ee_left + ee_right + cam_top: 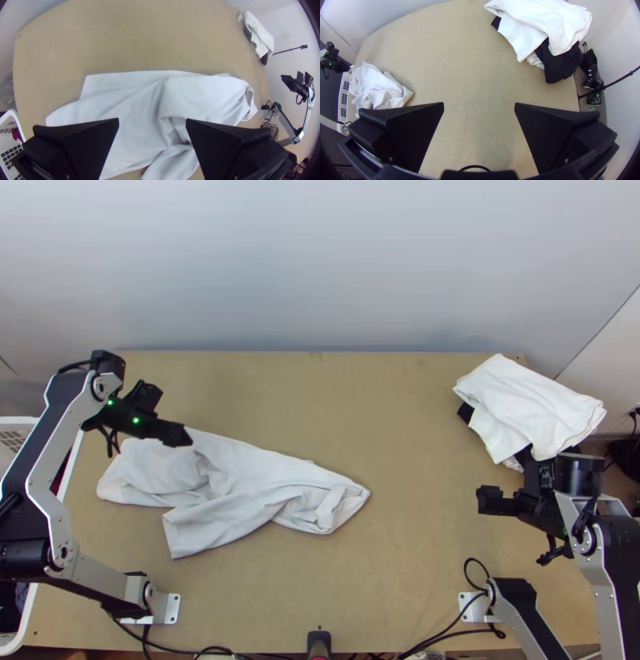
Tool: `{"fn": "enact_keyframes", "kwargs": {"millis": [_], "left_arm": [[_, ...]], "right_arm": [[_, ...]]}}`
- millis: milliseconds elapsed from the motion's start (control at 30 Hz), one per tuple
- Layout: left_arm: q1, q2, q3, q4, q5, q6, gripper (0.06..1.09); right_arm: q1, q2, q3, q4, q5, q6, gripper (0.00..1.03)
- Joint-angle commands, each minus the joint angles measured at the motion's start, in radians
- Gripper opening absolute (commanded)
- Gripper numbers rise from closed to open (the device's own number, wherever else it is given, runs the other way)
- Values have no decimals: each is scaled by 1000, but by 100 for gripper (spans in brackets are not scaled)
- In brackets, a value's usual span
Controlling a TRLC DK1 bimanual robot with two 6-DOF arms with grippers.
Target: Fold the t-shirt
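Across the table (400, 420), the t-shirt (244, 480) slants lengthwise, tapering right.

A plain white t-shirt (240, 476), grey in its creases, on a tan table (400, 404). Across from me, white cloth (520, 396) and black cloth (558, 66), one pale edge (535, 61) perhaps faintly striped. White basket (16, 116); black left gripper (182, 436), black right gripper (484, 500).

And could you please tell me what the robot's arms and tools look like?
The left arm and right arm have silver-grey links and black joints. The left tool and right tool each have two wide, flat black fingers. Small green lights glow on the left one, and a thin black cable loops beside the right arm's base.
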Motion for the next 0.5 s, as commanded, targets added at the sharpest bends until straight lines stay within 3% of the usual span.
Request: {"fn": "enact_keyframes", "kwargs": {"millis": [0, 333, 400, 467], "left_arm": [[6, -49, -67, -23, -52, 67, 103], [-139, -60, -76, -33, 49, -100, 103], [-173, -58, -96, -6, 47, -117, 94], [-195, -60, -126, 29, 46, -137, 93]], "right_arm": [[2, 10, 1, 3, -21, 3, 98], [-10, -13, -11, 3, -22, 3, 98], [-10, -13, -11, 3, -22, 3, 98], [-11, -15, -11, 3, -22, 3, 98]]}}
